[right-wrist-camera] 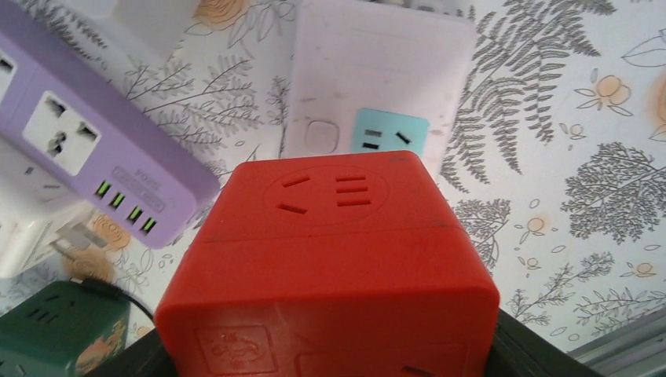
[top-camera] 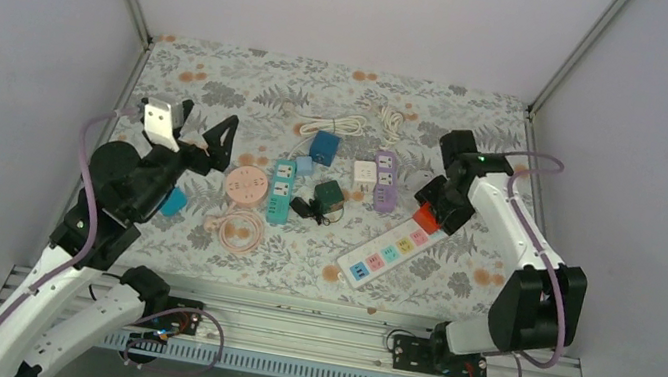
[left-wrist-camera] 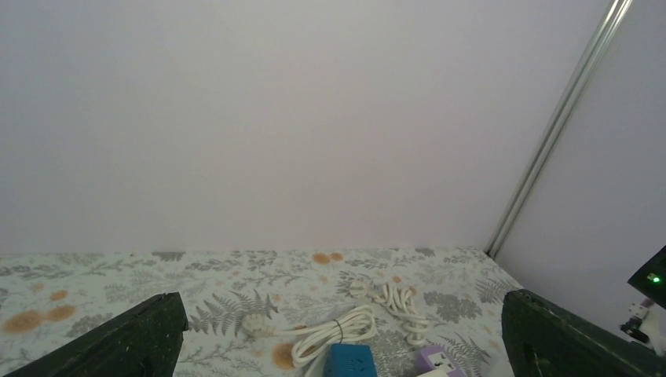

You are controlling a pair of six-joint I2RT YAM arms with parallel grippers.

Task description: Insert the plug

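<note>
While the right gripper [top-camera: 432, 207] holds the red plug cube [right-wrist-camera: 330, 259] between its fingers [right-wrist-camera: 550, 355] at the far end of the white power strip [top-camera: 387, 255], the cube hides its own pins. If the pins miss the holes, the push can slide the loose strip or knock the purple socket block [right-wrist-camera: 86, 149] near it. The left gripper [top-camera: 192, 133] hangs wide open, well apart, so nothing holds the strip down.
</note>
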